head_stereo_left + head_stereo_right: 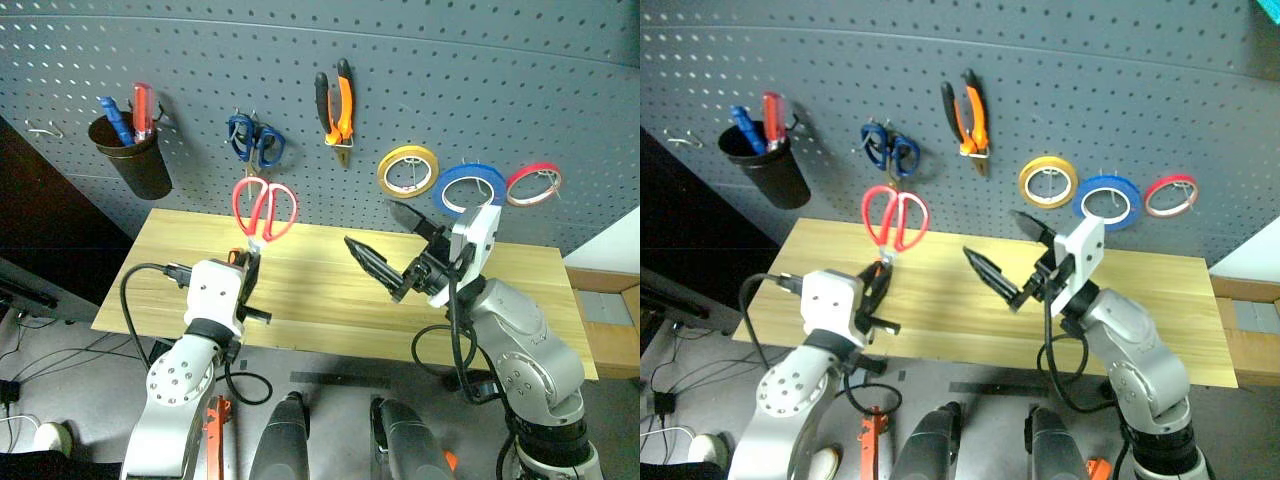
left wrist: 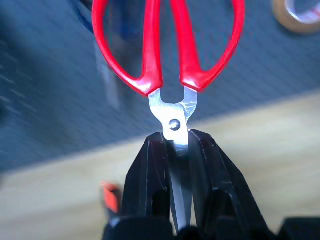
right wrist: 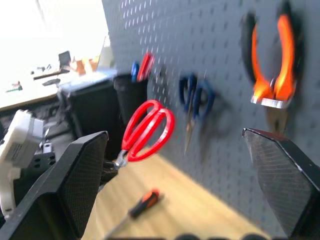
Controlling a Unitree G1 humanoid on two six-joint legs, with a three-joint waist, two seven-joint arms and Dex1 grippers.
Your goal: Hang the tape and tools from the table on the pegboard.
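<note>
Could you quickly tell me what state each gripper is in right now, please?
Left gripper: shut on the red-handled scissors, gripping the blades.
Right gripper: open, holding nothing.

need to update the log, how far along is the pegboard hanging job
Done: the blue tape and the orange-and-black pliers hang on the pegboard. In hand: the left gripper is shut on the red-handled scissors, blades pinched, handles up. The right gripper is open. Left: the screwdriver lies on the table.
</note>
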